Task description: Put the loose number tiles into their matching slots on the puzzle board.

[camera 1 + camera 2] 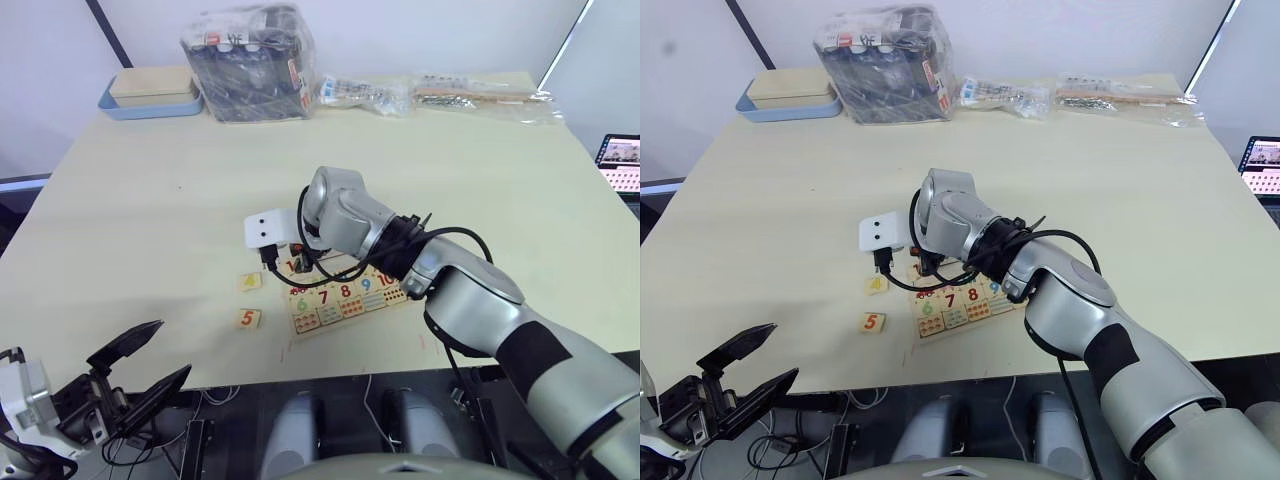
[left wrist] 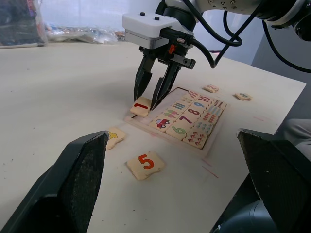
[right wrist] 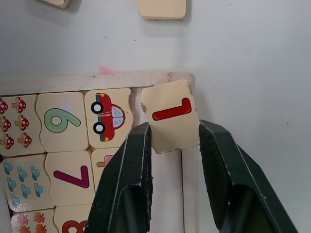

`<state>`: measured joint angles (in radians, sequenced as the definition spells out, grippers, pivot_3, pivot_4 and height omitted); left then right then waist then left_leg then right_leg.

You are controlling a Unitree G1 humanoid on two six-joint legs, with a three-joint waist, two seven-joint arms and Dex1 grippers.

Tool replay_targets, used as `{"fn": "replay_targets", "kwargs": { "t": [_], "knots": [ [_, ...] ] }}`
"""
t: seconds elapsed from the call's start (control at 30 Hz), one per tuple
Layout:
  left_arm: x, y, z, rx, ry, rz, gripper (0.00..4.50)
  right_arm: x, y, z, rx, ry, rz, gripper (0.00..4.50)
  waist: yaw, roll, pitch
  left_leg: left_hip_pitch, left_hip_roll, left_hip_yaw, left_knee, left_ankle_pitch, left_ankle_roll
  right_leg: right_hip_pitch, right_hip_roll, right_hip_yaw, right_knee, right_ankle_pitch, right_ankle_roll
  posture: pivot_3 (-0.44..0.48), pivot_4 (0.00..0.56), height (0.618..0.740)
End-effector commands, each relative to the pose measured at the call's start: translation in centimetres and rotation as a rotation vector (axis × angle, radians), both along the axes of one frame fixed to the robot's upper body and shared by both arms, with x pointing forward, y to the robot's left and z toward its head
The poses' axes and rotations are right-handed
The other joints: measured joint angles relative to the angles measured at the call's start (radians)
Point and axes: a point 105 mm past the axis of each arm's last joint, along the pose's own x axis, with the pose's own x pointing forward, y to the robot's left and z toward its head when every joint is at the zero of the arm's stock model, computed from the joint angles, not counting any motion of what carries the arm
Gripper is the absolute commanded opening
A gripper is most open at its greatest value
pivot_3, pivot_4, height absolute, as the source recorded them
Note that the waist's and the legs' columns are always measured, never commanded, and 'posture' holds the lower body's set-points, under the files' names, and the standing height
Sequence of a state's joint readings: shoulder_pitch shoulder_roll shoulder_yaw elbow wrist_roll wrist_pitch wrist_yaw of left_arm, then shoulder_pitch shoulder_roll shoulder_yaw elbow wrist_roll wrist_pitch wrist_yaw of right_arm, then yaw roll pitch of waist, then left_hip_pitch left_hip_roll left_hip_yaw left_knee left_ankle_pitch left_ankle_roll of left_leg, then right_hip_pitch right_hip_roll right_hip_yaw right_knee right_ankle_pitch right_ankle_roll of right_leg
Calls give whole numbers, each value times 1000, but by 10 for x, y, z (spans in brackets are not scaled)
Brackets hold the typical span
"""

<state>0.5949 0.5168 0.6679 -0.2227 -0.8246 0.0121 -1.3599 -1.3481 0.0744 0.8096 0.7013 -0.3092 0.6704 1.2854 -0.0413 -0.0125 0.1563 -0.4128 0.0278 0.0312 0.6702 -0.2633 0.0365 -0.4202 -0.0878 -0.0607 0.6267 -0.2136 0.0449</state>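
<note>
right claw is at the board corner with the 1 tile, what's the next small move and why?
Probably nudge the 1 tile a little inward and square it up before seating it. In the right wrist view it sits tilted across the puzzle board rim at the corner beside the car tile, not flat in a slot. The right claw has a finger on either side of it, so a small correction looks feasible.

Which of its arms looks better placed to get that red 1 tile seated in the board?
The right. Its gripper is right over the 1 tile, a finger on each side, at the board's corner. The left gripper hangs open off the table's near edge.
</note>
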Motion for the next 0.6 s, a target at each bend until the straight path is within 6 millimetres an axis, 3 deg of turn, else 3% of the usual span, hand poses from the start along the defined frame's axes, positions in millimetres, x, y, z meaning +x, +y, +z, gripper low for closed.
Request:
{"fn": "replay_targets", "kwargs": {
  "t": [0.03,0.6],
  "knots": [
    [-2,2,2,14,-12,5,4500,-3,3,4,6,-9,24,861,0,0,0,0,0,0,0,0,0,0,0,0,0,0,0,0,150,740],
    [-3,3,4,22,-8,5,4500,-6,4,-1,5,5,29,861,0,0,0,0,0,0,0,0,0,0,0,0,0,0,0,0,150,740]
  ]
}}
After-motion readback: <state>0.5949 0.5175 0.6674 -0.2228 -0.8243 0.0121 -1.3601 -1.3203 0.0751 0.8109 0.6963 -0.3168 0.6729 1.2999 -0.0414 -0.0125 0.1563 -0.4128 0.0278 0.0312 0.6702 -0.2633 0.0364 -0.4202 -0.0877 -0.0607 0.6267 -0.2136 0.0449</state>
